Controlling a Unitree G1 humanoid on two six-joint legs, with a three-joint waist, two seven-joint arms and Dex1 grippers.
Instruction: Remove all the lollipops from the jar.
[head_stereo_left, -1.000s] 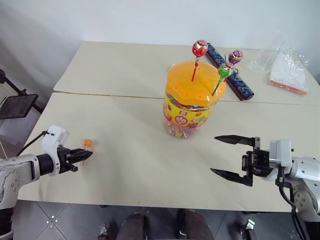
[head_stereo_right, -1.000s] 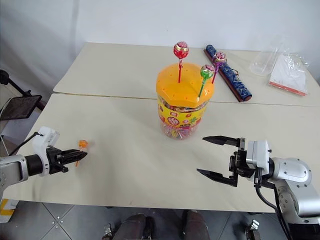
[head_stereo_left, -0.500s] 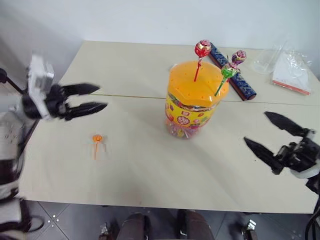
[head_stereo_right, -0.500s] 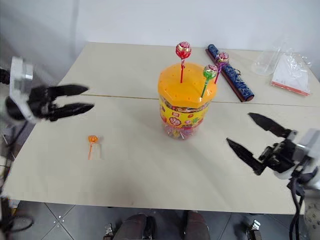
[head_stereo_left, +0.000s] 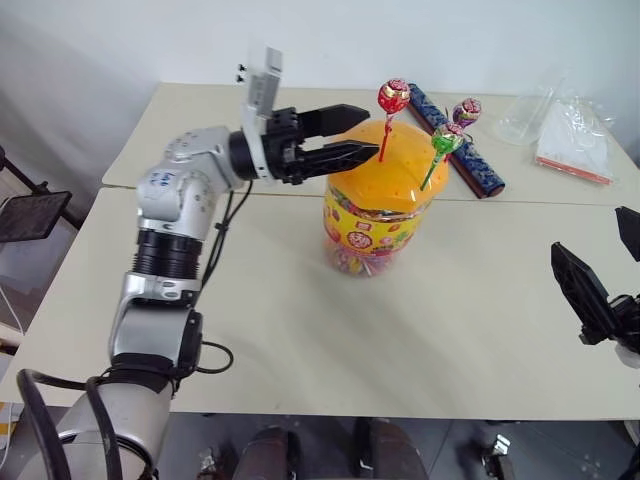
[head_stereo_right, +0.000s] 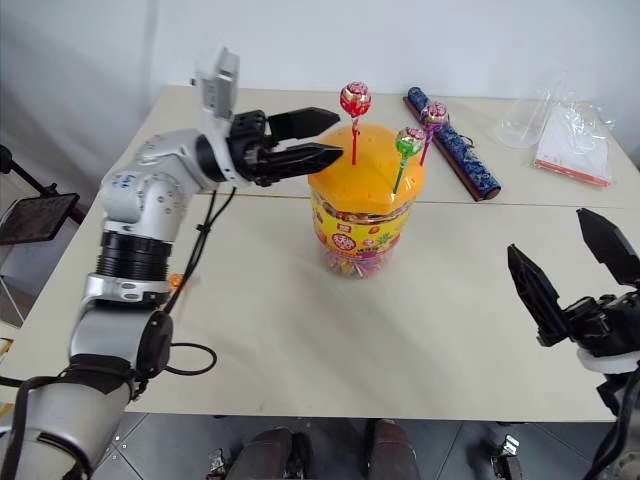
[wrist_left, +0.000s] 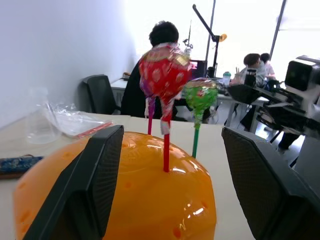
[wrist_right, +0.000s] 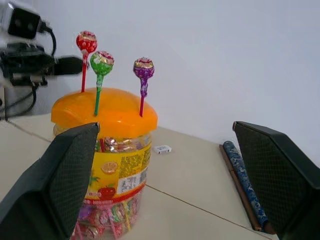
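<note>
The jar (head_stereo_left: 372, 215) is a clear tub with an orange holed lid (wrist_left: 125, 185), standing mid-table. Three lollipops stand in the lid: red (head_stereo_left: 393, 96), green (head_stereo_left: 446, 140) and purple (head_stereo_left: 466, 110). My left gripper (head_stereo_left: 366, 133) is open and level over the lid's left side. Its fingertips are just short of the red lollipop's stick, and nothing is between them. An orange lollipop (head_stereo_right: 177, 283) lies on the table at the left, partly behind my left arm. My right gripper (head_stereo_right: 551, 236) is open and empty near the table's right front, apart from the jar.
A long dark blue tube (head_stereo_left: 462, 141) lies behind the jar. Clear plastic bags (head_stereo_left: 570, 130) sit at the back right corner. A seam runs between the two tables behind the jar. People sit at desks far off in the left wrist view.
My left gripper let go of the orange lollipop on the table, opened, and swung up and right to the jar's lid. My right gripper drew back to the right and tilted upward.
</note>
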